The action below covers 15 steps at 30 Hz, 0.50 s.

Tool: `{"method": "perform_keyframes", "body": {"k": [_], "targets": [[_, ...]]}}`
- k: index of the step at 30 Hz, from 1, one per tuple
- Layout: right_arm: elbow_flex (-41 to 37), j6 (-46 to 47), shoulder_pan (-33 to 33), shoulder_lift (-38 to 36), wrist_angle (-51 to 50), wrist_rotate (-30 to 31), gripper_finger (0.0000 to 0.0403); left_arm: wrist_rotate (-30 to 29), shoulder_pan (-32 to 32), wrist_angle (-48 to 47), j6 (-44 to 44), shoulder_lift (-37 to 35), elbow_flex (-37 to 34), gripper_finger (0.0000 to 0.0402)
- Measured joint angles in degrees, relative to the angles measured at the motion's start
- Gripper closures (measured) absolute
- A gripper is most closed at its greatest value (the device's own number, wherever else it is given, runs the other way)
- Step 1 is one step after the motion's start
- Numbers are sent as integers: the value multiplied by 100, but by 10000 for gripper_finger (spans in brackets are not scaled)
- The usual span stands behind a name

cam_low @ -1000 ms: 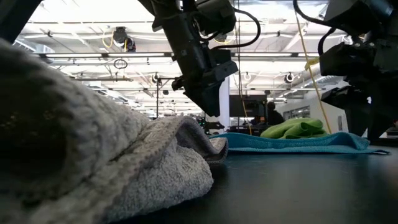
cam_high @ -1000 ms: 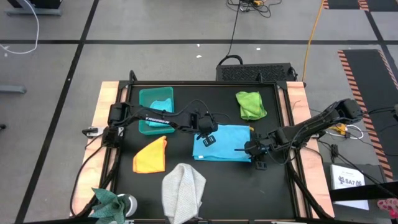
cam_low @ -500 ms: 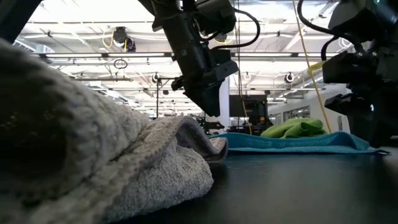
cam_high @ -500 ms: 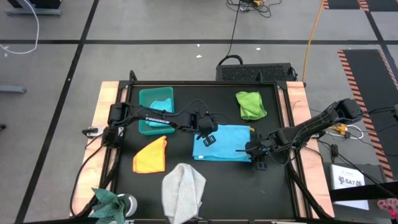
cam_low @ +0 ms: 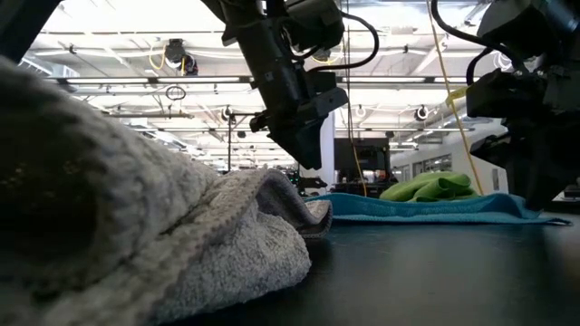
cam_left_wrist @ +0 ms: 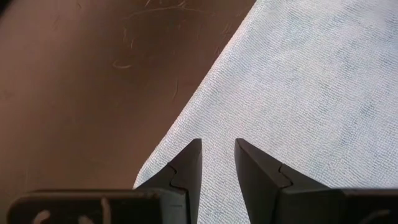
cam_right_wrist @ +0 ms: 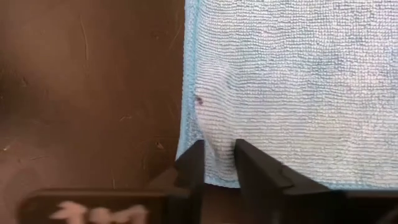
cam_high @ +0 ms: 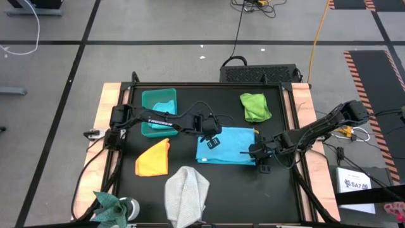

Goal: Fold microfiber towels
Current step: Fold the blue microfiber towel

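I am at the start of a fold on the blue towel (cam_high: 226, 145), which lies flat mid-table between the orange towel (cam_high: 154, 158) and my right arm. My left gripper (cam_left_wrist: 216, 163) rests over its near-left edge with the fingers nearly closed, a narrow gap between them and, as far as I can tell, no cloth caught. My right gripper (cam_right_wrist: 217, 163) pinches a small ridge of cloth at the right-hand corner. Next, I judge, the left must take its corner too, then both lift and carry that edge across. The blue cloth is thin, finely looped and limp. The grey towel (cam_high: 186, 194) is thick and crumpled, the green towel (cam_high: 254, 106) bunched, the teal towel (cam_high: 166, 106) in the bin (cam_high: 149, 100).
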Motion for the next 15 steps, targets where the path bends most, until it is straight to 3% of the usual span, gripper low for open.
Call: {"method": "perform_keyframes", "body": {"k": [5,10,15], "targets": [[0,-5,0,0,0,-4,396,0,0,0,-4,0,-2,303],[0,-11,-2,-36,28,-94,397,0,0,0,-4,0,-2,303],[0,-13,-89,-182,47,-759,400,2,0,8,-4,0,-2,303]]}}
